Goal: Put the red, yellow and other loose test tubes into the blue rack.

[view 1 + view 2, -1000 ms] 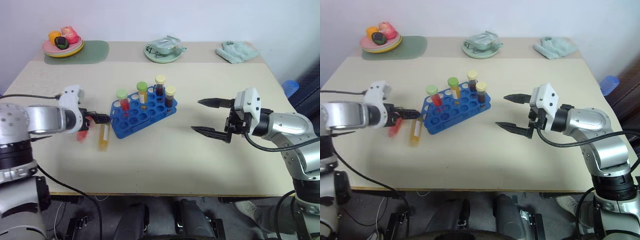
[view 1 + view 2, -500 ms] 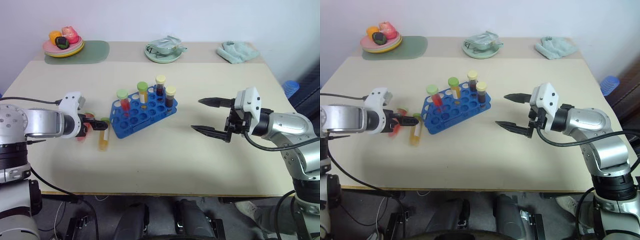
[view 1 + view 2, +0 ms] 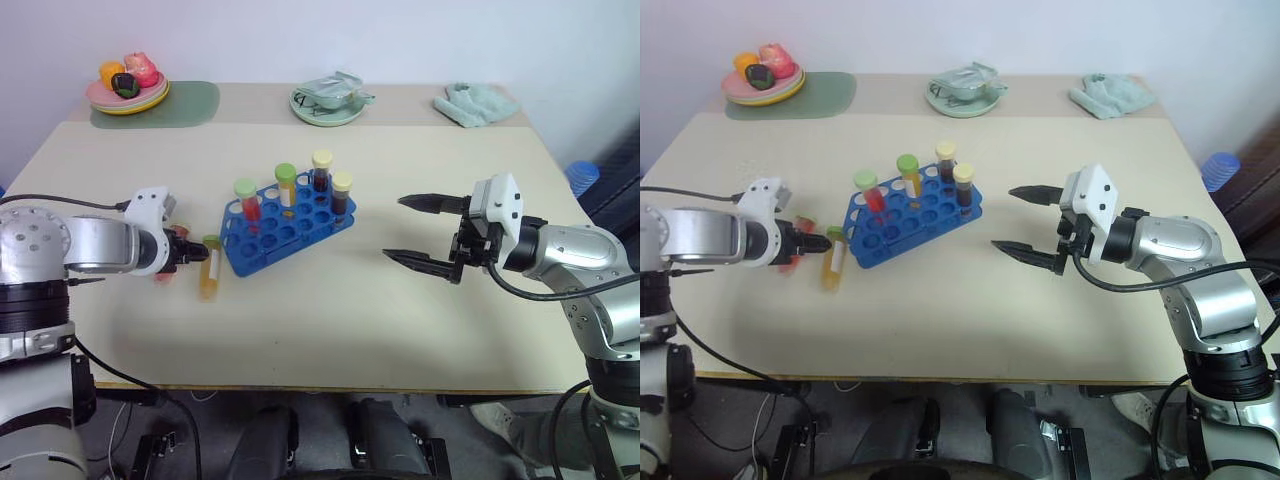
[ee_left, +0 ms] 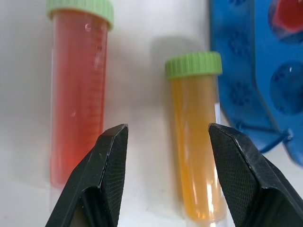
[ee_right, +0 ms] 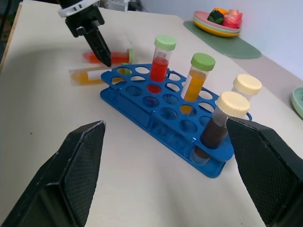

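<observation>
1. Pale wall behind, beige table (image 3: 330, 320) in front, with a plate of toy fruit (image 3: 126, 88) on a green mat (image 3: 185, 103) at the far left, a bowl (image 3: 325, 101) at far centre and a crumpled cloth (image 3: 473, 103) at the far right.
2. Near the middle of the table, slightly left: the blue rack (image 3: 286, 232), set at an angle, already carrying four upright tubes (image 5: 189, 90) — red liquid with green cap, orange with green cap, and two dark ones with pale-yellow caps at the right end.
3. Left to do: two loose tubes lying flat on the table just left of the rack. Yellow tube (image 4: 195, 142) nearer the rack, close beside its edge; red tube (image 4: 78, 94) beyond it to the left, roughly parallel, a gap between the two.
4. No dark-brown tube seen lying loose, so probably already racked; judged only from what shows.
5. Left pincer (image 4: 168, 142) low over the yellow tube, half open, one finger on each side of it, the tube lying in the gap but not yet clamped as far as can be told.
6. Right pincer (image 3: 420, 233) wide open and empty, held above the table well to the right of the rack.
7. Judged progress: well past halfway. Remaining: closing on the yellow tube, standing it in a free hole, then the same for the red one. Plenty of empty holes on the near and left side of the rack.
</observation>
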Available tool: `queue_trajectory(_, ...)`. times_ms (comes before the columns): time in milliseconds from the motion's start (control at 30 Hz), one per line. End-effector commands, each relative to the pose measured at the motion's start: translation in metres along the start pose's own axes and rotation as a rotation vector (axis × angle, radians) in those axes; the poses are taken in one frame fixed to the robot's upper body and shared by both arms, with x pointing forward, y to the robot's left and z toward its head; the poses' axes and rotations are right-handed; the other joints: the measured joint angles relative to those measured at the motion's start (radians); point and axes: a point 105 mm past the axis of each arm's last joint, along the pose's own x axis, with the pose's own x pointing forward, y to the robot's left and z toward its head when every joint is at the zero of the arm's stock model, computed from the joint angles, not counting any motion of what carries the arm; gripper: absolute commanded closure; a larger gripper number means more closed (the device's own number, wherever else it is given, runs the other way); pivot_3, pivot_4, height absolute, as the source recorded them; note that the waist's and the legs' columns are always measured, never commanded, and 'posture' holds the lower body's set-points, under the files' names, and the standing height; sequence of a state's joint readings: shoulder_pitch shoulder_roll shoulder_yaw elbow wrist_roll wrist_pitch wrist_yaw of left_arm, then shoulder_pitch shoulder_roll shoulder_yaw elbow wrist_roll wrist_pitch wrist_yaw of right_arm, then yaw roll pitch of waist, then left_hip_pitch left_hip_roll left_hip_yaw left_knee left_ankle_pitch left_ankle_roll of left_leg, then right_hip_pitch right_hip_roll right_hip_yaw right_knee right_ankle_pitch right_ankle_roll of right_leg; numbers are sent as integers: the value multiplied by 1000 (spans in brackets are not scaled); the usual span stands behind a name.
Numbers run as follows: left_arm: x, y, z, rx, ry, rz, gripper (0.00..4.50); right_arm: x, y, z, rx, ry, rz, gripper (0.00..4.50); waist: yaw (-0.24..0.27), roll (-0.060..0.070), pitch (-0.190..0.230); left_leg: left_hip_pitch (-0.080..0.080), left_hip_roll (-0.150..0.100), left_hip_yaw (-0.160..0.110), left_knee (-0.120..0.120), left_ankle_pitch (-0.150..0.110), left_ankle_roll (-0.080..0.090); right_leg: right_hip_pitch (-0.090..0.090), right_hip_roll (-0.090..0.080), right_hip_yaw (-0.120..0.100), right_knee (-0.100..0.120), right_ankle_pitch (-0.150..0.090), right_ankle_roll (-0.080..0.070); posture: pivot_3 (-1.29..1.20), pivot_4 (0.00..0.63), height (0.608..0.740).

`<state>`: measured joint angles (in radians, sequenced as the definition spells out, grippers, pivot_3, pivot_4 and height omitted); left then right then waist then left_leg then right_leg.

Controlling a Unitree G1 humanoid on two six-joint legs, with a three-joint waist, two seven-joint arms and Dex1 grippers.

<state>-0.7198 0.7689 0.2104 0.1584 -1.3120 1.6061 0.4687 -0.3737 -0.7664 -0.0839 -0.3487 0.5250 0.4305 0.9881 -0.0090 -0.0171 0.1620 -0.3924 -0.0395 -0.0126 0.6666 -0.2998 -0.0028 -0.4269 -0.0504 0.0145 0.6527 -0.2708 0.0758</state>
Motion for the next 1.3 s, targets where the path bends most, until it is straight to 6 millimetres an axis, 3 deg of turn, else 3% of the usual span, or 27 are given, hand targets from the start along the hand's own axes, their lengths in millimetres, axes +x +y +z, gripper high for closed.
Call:
queue_trajectory(33, 4, 1, 2, -3, 15, 48, 1748, -4, -3, 11, -40, -27, -19, 324, -1, 0, 0, 0, 0, 0, 0, 0, 0, 0, 0, 0, 0, 0, 0, 0, 150, 740)
queue_trajectory(700, 11, 23, 20, -99, 115, 222, 1748, -6, 1, 10, -31, -29, -38, 324, -1, 0, 0, 0, 0, 0, 1, 0, -1, 0, 0, 0, 2, 0, 0, 0, 150, 740)
queue_trajectory(800, 13, 23, 18, -100, 125, 222, 2564, -7, 1, 10, -28, -28, -41, 324, -1, 0, 0, 0, 0, 0, 1, 0, -1, 0, 0, 0, 2, 0, 0, 0, 150, 740)
queue_trajectory(867, 15, 23, 15, -105, 137, 219, 3528, -7, 2, 10, -27, -28, -41, 324, -1, 0, 0, 0, 0, 0, 1, 0, -1, 0, 0, 0, 2, 0, 0, 0, 150, 740)
queue_trajectory(900, 16, 24, 13, -106, 141, 220, 3772, -7, 2, 10, -27, -28, -41, 324, -1, 0, 0, 0, 0, 0, 1, 0, -1, 0, 0, 0, 2, 0, 0, 0, 150, 740)
queue_trajectory(1167, 16, 21, 4, -112, 149, 161, 3779, -8, 2, 9, -25, -26, -38, 324, -2, 0, 0, 0, 0, 0, 2, 0, -1, 0, 0, 0, 3, 0, 0, 0, 150, 740)
queue_trajectory(1300, 0, 3, 13, -10, 46, 54, 3779, -6, 1, 9, -26, -27, -36, 324, -2, 0, 0, 0, 0, 0, 2, 0, -1, 0, 0, 0, 3, 0, 0, 0, 150, 740)
